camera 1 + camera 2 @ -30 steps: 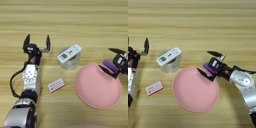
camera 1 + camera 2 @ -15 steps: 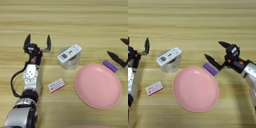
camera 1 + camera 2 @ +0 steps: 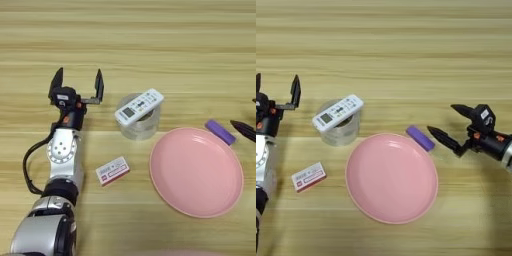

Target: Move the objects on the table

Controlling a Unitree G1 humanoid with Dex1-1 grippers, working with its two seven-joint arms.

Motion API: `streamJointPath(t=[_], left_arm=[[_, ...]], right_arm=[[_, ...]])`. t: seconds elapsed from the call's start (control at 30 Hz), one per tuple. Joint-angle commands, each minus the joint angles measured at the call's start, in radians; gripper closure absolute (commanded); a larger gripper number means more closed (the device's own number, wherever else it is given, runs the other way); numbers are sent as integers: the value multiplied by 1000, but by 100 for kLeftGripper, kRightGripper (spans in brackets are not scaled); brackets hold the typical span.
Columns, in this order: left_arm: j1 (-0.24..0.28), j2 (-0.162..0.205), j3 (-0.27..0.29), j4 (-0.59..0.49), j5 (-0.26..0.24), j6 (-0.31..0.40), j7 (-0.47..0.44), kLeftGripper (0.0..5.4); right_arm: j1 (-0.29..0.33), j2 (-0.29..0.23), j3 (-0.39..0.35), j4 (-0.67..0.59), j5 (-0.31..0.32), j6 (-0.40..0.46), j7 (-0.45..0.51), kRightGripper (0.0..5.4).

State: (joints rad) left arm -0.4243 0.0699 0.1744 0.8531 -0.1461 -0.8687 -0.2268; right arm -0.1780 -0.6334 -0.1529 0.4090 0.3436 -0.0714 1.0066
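Change since a second ago: the right gripper (image 3: 448,125) has moved away from the purple block (image 3: 420,138). It has drawn back to the right; its two black fingers are now spread wide with nothing between them, tips pointing left toward the block but apart from it. The block lies flat on the worktop (image 3: 406,50), just beside the upper right rim of the pink plate (image 3: 391,177), not on it.

The left gripper (image 3: 77,85) stays where it was at the left, fingers upright and wide apart, holding nothing. Left arm runs down to the lower left corner.

Surroundings: the clear tape roll (image 3: 139,126) stands between the left gripper and the plate. The white remote (image 3: 139,106) rests across the top of the roll, tilted, screen end lower left. The small red-and-white box (image 3: 112,170) lies flat on the worktop below the roll, left of the plate, well apart from both grippers.

Containers: the plate holds nothing. Nothing lies between the right gripper and the block. The roll's middle is partly covered by the remote; contents cannot be told.
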Motion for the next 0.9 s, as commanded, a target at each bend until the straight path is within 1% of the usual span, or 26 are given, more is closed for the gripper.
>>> streamJointPath(t=[0.03,0.17,0.27,0.47,0.77,0.9], left_arm=[[-11,1,0,-7,-9,-4,-10,2],[-12,3,-1,-5,-12,-5,-14,2],[-11,3,-1,-5,-13,-5,-15,2],[-9,1,-2,-8,-14,-5,-17,2],[-10,0,-2,-5,-12,-8,-16,2],[-11,0,-2,-3,-12,-8,-16,2]], right_arm=[[-25,-20,7,87,-44,-57,18,0],[-30,-13,25,149,-81,-102,28,0],[-32,-9,28,169,-85,-116,44,0],[-15,-5,36,165,-88,-137,74,0],[-18,7,51,180,-115,-138,53,0],[-23,17,66,198,-141,-135,28,0]])
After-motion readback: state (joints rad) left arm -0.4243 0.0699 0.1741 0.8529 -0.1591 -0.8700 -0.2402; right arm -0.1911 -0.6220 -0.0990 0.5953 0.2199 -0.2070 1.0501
